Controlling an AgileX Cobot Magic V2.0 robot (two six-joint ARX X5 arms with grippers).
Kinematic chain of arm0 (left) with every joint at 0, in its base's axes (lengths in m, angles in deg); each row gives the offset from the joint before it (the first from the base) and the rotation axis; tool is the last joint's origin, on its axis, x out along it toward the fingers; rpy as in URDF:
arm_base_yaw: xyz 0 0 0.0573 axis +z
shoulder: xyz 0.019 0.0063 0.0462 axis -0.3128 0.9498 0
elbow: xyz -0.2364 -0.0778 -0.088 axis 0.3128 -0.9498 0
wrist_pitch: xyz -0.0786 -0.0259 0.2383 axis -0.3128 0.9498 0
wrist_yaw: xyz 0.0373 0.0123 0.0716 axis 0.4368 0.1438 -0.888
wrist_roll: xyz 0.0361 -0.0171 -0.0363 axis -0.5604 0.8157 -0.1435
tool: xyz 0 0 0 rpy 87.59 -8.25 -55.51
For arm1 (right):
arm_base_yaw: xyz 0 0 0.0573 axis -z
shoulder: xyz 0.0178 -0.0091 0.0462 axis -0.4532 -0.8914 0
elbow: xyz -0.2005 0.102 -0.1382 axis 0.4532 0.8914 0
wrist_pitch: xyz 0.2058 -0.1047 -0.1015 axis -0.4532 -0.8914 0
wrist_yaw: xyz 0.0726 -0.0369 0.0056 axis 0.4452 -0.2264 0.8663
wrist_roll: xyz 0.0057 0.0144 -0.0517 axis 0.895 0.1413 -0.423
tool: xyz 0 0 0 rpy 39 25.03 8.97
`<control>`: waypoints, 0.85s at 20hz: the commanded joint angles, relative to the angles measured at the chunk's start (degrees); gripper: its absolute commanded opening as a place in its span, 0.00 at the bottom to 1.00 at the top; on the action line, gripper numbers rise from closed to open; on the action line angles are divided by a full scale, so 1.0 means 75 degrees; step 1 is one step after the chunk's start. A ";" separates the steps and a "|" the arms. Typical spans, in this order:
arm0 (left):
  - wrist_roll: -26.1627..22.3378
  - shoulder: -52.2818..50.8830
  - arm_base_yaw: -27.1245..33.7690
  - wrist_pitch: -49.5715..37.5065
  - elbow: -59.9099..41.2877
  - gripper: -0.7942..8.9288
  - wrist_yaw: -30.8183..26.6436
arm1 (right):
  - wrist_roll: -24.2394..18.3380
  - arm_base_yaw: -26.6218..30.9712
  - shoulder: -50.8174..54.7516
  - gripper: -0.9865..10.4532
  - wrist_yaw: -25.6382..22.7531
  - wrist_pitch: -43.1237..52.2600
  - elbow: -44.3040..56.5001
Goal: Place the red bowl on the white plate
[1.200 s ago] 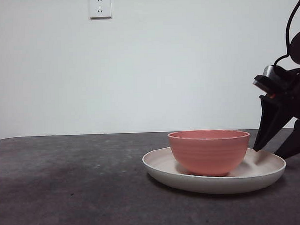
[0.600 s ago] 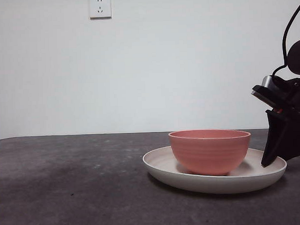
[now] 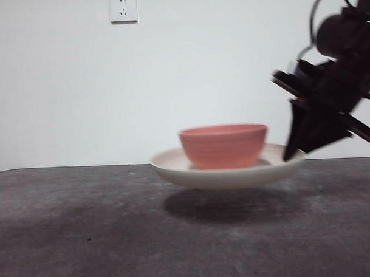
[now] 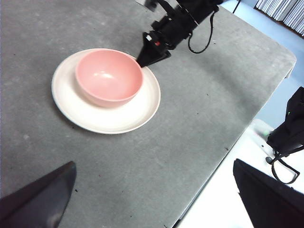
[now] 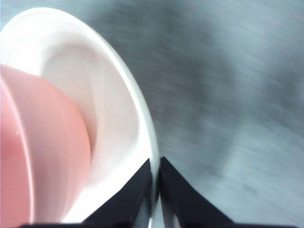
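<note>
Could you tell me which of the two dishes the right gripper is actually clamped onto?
The white plate: the right gripper pinches its rim, while the red bowl merely sits inside it, untouched.

- A plain white wall [image 3: 183,78] rises behind the dark grey, mottled bench [image 3: 85,239].
- A white wall socket [image 3: 123,8] sits high up.
- Pale blue floor [image 4: 280,102] shows past the bench edge.
</note>
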 commanded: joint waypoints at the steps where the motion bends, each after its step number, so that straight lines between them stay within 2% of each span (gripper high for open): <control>1: 0.0020 0.0035 -0.0064 -0.0093 0.0099 0.63 0.0035 | 0.0393 -0.0530 -0.0125 0.09 -0.0172 0.0099 -0.0341; 7: 0.0020 0.0035 -0.0064 -0.0093 0.0099 0.63 0.0035 | 0.0711 -0.1606 -0.0560 0.09 -0.0565 0.0472 -0.0356; 17: 0.0020 0.0035 -0.0064 -0.0090 0.0099 0.63 0.0035 | 0.0854 -0.1798 -0.1553 0.09 -0.0391 0.0831 -0.0356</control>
